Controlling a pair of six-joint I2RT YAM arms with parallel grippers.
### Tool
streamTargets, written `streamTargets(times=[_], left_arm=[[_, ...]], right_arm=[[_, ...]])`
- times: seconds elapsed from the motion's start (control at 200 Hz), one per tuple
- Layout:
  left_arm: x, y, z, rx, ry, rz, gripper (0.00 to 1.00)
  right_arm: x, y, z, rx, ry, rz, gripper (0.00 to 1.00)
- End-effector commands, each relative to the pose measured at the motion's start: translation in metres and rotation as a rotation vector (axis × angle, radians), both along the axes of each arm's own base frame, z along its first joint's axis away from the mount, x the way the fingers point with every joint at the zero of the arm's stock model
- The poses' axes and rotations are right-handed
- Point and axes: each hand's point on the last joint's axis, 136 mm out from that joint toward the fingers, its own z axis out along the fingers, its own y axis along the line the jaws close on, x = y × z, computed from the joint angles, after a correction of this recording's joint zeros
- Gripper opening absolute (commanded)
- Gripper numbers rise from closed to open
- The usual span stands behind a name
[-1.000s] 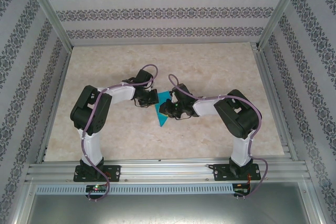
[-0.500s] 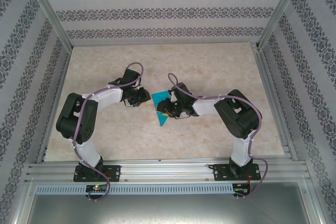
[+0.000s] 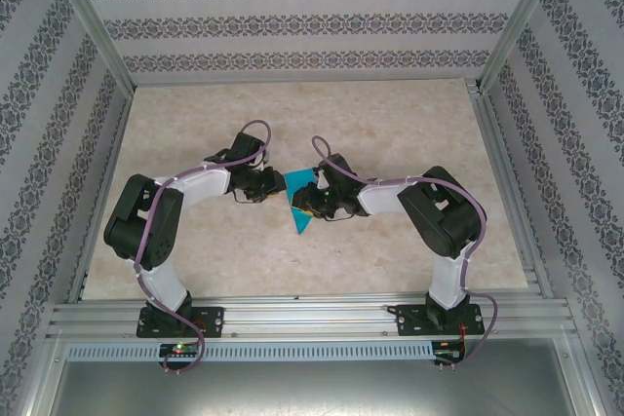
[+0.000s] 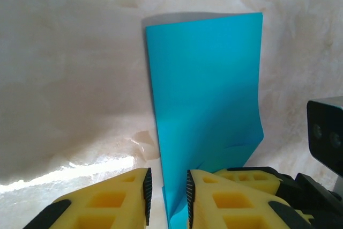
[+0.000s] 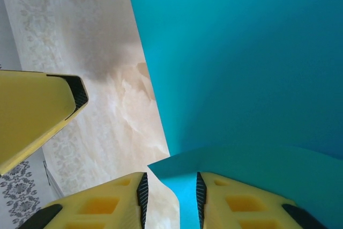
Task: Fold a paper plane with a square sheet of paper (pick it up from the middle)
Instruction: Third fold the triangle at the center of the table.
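Your left jaws stand a narrow gap apart with nothing clamped. The paper (image 4: 209,89) lies on the worktop (image 4: 69,68) straight ahead of them as a folded teal oblong, and its near end tapers down into the gap between the yellow fingers (image 4: 107,197). Just beside those jaws, across the paper's near end, you can see the right arm's yellow finger and black body close by. Your right jaws are also a little apart, not shut on anything you can make out. A raised flap of the paper pokes its corner into their gap, and the rest of the paper spreads ahead of them and off to one side. One left finger hangs above the bare worktop ahead of the right jaws, apart from the paper's edge. From above, the two sets of jaws face each other mid-worktop with the paper between them, its pointed end sticking out toward the arm bases.
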Motion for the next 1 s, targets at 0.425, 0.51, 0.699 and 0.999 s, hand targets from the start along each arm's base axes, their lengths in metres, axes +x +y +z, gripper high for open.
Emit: streamTargets(times=[0.425,0.51,0.699,0.999], left_arm=[[-0.019,-0.033,0.009,-0.084,-0.003,-0.083,0.06],[-0.024,-0.04,0.007,-0.087,0.007,-0.108,0.02],[-0.028,-0.047,-0.002,-0.069,0.03,-0.141,0.0],[-0.031,-0.041,-0.019,0.01,0.065,-0.145,0.0]], right_arm=[[-0.014,-0.032,-0.043,-0.168,0.061,-0.023,0.0],[-0.014,-0.033,-0.044,-0.173,0.061,-0.023,0.0],[-0.015,-0.034,-0.045,-0.179,0.065,-0.024,0.0],[-0.014,-0.034,-0.044,-0.18,0.064,-0.026,0.0]])
